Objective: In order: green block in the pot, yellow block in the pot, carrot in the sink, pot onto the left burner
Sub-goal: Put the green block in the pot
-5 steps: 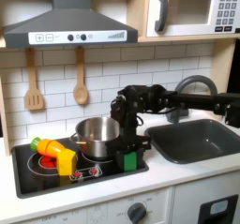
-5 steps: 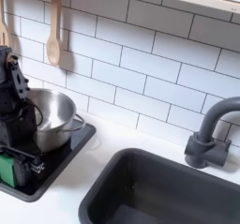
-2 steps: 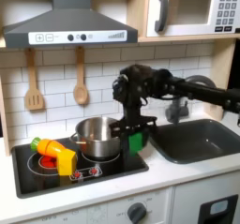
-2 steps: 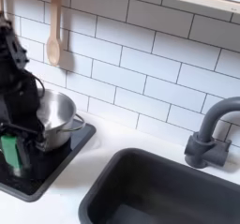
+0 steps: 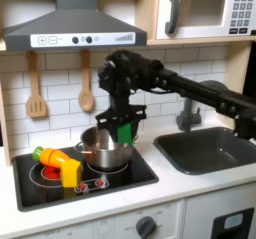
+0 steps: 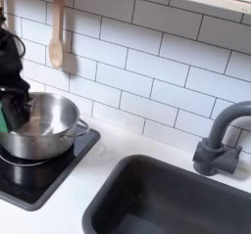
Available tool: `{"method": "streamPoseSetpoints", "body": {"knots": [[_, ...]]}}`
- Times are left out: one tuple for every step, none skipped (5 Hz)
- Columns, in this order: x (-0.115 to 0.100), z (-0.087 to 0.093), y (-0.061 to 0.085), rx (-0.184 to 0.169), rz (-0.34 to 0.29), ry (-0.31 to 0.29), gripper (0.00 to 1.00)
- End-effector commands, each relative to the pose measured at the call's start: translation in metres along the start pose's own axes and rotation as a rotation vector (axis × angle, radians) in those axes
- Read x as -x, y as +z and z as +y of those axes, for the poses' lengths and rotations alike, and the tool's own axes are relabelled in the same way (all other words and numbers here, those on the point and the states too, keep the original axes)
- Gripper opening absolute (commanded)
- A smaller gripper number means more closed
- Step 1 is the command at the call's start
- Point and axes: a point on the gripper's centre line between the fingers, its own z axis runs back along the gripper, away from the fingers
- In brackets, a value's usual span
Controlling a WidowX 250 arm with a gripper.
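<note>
My claw [image 5: 125, 126] hangs over the pot [image 5: 104, 148] in the first exterior view, clamped on the green block [image 5: 125, 132], which sits upright between my fingers just above the pot's rim, toward its right side in the first exterior view. In the second exterior view a sliver of the green block [image 6: 3, 117] shows at the picture's left edge, over the pot [image 6: 41, 126]. The pot stands on the black stovetop [image 5: 120, 178], on the burner nearer the sink [image 5: 205, 148]. The sink lies well to the right of the pot in both exterior views, its dark faucet [image 6: 218, 140] rising behind it. Left of the pot in the first exterior view, the yellow block [image 5: 70, 172] stands on the stovetop with the carrot [image 5: 52, 158] touching it; I cannot tell whether the carrot leans on the block or lies across it
</note>
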Motion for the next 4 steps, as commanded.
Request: {"method": "streamPoseSetpoints", "body": {"knots": [[-0.032,0.011,-0.004,-0.001,-0.006,0.056,0.0],[-0.044,0.008,-0.014,0.011,-0.008,0.07,0.0],[-0.05,-0.004,-0.033,0.004,0.01,0.028,0.0],[-0.056,-0.009,-0.041,-0.009,0.009,0.017,0.0]]}}
